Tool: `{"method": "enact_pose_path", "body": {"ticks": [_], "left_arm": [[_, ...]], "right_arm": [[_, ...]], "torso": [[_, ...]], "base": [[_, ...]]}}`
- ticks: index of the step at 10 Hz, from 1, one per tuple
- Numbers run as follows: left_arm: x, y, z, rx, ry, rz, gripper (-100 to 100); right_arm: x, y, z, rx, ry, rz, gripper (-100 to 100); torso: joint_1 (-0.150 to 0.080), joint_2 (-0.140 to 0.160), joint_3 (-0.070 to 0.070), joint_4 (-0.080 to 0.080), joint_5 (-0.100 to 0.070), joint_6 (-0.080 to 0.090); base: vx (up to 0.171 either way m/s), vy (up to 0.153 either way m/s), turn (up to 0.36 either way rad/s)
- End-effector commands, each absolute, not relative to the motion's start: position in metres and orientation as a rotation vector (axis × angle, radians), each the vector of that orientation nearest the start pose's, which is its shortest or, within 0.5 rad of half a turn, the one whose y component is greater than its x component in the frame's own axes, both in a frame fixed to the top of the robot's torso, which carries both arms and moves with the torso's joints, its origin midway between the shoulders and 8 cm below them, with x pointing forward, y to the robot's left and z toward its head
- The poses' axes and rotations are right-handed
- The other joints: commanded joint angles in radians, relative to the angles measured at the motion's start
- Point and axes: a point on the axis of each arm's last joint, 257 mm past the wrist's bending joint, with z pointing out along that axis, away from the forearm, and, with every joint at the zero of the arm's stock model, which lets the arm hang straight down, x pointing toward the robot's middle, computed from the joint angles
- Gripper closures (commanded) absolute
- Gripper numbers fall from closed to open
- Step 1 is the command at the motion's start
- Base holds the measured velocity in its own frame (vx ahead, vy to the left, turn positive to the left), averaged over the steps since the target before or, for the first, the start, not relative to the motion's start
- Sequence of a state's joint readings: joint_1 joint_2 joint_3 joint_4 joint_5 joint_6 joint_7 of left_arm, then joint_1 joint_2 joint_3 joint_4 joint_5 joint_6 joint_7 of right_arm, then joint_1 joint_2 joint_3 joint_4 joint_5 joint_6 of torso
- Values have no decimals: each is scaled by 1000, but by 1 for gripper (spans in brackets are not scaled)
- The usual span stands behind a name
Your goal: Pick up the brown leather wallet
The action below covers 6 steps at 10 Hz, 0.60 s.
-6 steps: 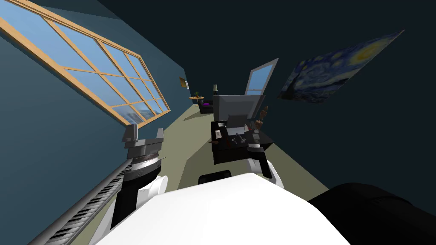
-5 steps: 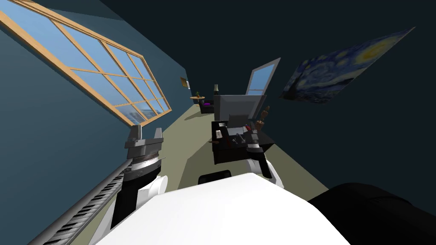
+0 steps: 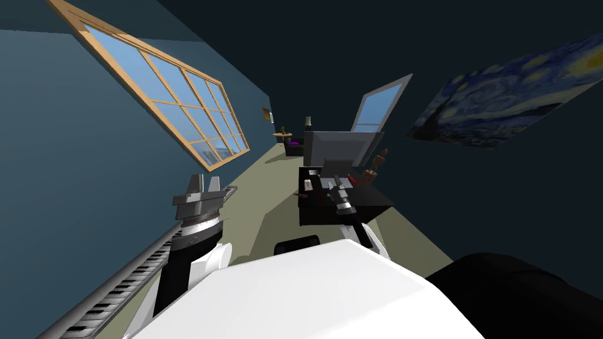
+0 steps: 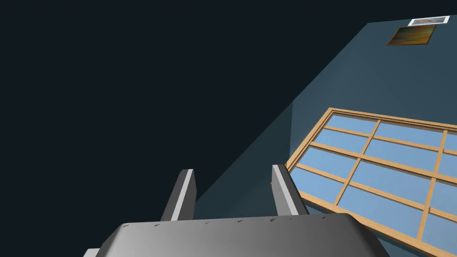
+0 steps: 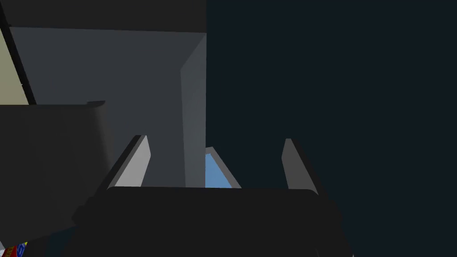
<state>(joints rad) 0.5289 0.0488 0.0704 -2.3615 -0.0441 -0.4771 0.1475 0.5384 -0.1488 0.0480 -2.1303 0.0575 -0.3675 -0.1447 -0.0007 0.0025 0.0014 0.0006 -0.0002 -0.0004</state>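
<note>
Over dark desk, right claw spread wide; well apart, left claw raised, narrowly parted

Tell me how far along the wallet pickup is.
Done: the right tool is out over the black desk, open, facing the grey monitor. In hand: nothing; the left tool, raised by the window, is empty too. Left: I can't make out the wallet among the desk's small things; grasping and lifting remain.
</note>
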Motion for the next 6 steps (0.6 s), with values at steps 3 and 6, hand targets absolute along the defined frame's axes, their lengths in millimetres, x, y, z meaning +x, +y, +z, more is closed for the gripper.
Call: {"method": "enact_pose_path", "body": {"ticks": [3, 6], "left_arm": [[327, 289, 48, -613, 620, -1342, 0], [327, 289, 48, -613, 620, -1341, 0]], "right_arm": [[382, -236, -169, 994, 1143, 1344, -100], [378, -223, -195, 1040, 1205, 1353, -100]], "torso": [[0, 0, 0, 0, 0, 0], [0, -2, -1, 0, 0, 0]], "base": [[-35, 0, 314], [-9, 2, 145]]}}
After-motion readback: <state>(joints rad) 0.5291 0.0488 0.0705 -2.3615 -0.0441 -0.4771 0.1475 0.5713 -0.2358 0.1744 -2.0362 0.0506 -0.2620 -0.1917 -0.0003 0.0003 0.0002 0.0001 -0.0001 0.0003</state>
